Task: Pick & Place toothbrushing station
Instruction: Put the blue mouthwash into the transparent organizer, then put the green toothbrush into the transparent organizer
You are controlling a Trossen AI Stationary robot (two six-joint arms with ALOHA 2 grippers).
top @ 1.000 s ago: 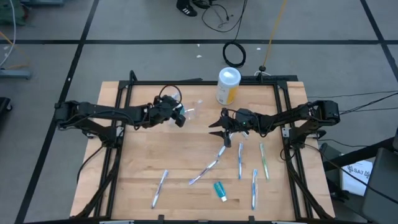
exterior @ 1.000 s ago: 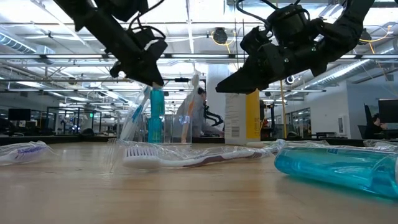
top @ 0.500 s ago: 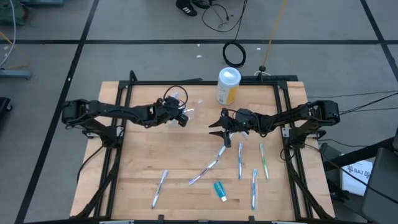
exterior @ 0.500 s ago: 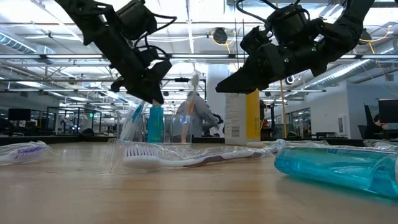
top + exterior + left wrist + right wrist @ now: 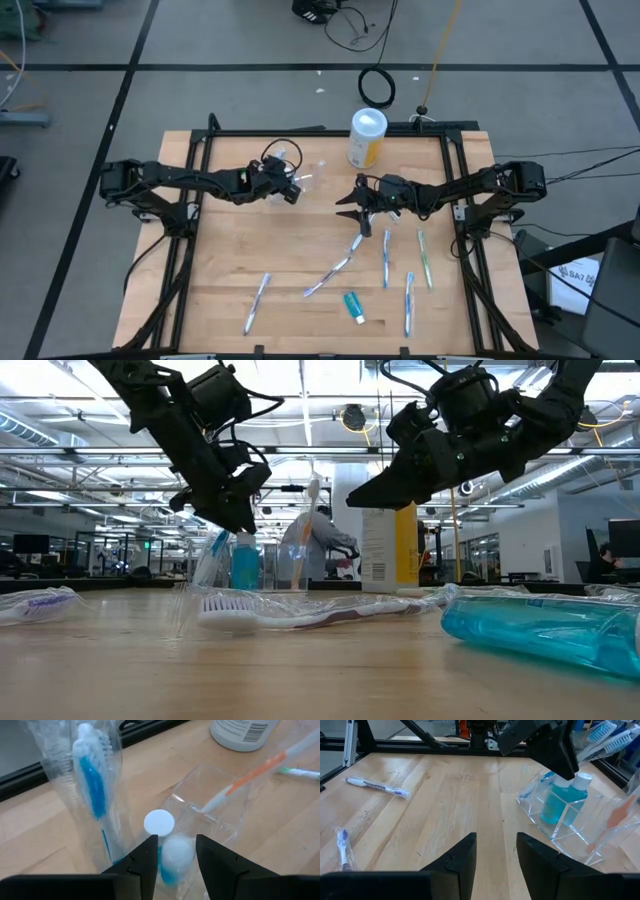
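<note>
1. Directly above the clear cup [image 5: 210, 810], the left gripper [image 5: 172, 852] hangs with its jaws apart; a teal mouthwash bottle [image 5: 175, 860] stands between them inside the cup, seemingly let go, though whether the fingers touch it cannot be told.
2. Judgement: lift straight up, keeping clear of the wrapped blue toothbrush [image 5: 92, 785] and the orange-handled brush [image 5: 250, 772] leaning in the cup, so nothing tips.
3. To the right of the cup, the right gripper [image 5: 350, 207] hovers with jaws apart, holding nothing.
4. Nearer the table's front than the cup, loose toothbrushes [image 5: 340, 268] and another mouthwash bottle [image 5: 353, 306] lie waiting.
</note>
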